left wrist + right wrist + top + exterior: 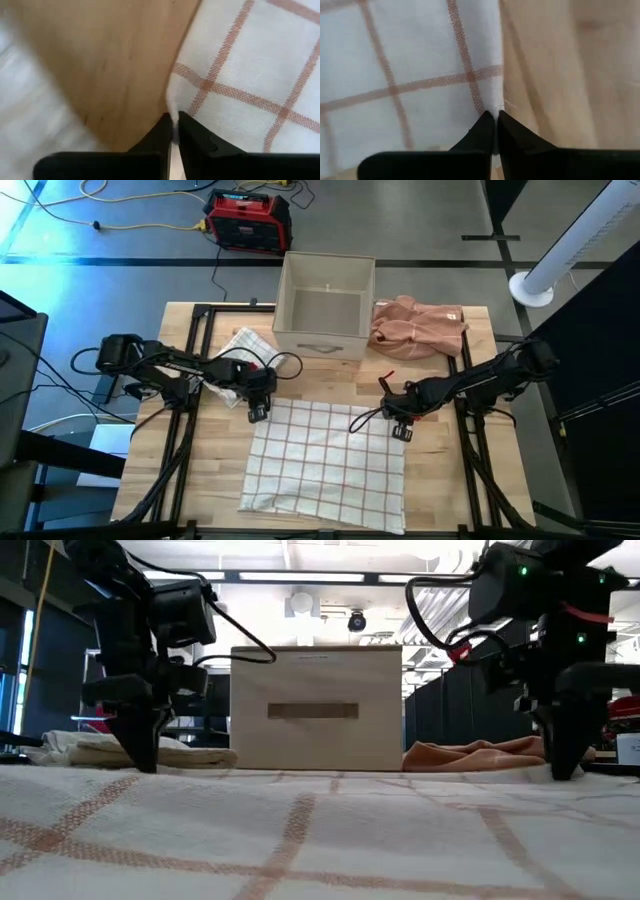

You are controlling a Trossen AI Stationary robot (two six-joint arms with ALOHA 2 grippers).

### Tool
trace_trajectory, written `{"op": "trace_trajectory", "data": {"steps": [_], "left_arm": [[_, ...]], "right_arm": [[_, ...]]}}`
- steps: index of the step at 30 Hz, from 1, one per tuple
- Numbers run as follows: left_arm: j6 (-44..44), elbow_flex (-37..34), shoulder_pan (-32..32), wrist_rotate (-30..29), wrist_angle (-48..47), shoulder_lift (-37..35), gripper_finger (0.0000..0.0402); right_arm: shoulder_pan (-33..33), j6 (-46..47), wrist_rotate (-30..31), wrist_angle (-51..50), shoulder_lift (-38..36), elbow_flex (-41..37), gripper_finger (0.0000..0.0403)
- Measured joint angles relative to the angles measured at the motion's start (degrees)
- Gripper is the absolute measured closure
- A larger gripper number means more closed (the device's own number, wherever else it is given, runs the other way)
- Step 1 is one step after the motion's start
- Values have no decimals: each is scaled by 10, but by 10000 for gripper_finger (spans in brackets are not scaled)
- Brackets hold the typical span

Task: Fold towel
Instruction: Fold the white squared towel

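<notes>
Wrist views show both grippers, left gripper [174,131] and right gripper [495,129], pinched tight on the far corners of the checked towel [325,465], spread flat mid-table. Thin, limp cloth; corners look the right hold.

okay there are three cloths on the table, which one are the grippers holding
The checked towel, spread flat at the table's front. The left gripper and right gripper each pinch a far corner. The folded white cloth and the crumpled orange cloth lie beside the box, untouched.
</notes>
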Motion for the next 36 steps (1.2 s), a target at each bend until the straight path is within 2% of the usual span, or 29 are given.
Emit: {"op": "trace_trajectory", "data": {"steps": [4, 10, 15, 18, 26, 31, 36], "left_arm": [[-34, 56, -6, -67, -71, -13, 381], [10, 160, -11, -150, -178, -22, 394], [12, 232, -43, -175, -290, -22, 394], [-10, 248, -79, -176, -327, -23, 394], [-76, 248, -206, -119, -312, -6, 394], [-103, 248, -281, -53, -302, -1, 394], [-96, 206, -339, 4, -176, -2, 394]], "right_arm": [[4, 6, 53, -61, -45, 31, 402], [11, 20, 127, -168, -102, 92, 402], [50, 35, 131, -208, -122, 152, 402], [89, 39, 102, -205, -120, 182, 402], [201, 76, -6, -111, -52, 186, 403], [248, 80, -61, -17, 16, 186, 403], [264, 61, -79, 26, 88, 186, 403]]}}
